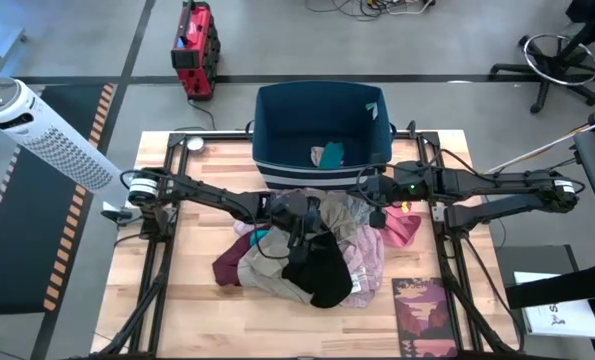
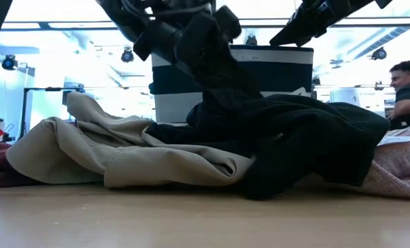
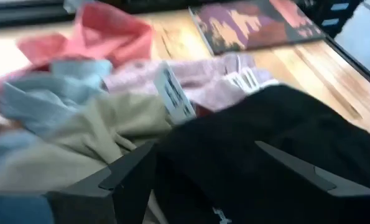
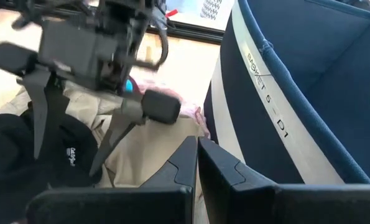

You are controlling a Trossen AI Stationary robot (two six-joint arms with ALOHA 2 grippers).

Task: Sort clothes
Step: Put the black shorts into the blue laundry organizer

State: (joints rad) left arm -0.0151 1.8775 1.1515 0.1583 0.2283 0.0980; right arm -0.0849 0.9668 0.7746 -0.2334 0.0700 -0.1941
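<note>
The clothes lie in a heap at the table's middle: a black garment (image 1: 317, 270) on top at the near side, a tan one (image 1: 262, 265), a mauve-pink one (image 1: 367, 250), a maroon one (image 1: 229, 268) and a coral pink one (image 3: 110, 34). A teal garment (image 1: 329, 155) lies inside the dark blue bin (image 1: 277, 110) at the far edge. My left gripper (image 3: 212, 168) is open over the heap, slanting down, with the black garment (image 3: 247, 143) between its fingers. My right gripper (image 4: 197, 155) is shut and hovers beside the bin's near wall (image 4: 253, 106), above the tan cloth. My left gripper has a raised part of the black garment (image 3: 234, 162) between its spread fingers (image 3: 132, 171), coming at it from the table's left and slanting down. The garment rests on the heap. I cannot tell whether the fingers touch the cloth.
A book with a purple cover (image 1: 427, 310) lies at the table's near right. A white perforated cylinder (image 1: 47, 130) stands off the far left corner. Bare wood (image 1: 187, 310) shows at the near left. A person (image 2: 408, 89) sits beyond the table.
</note>
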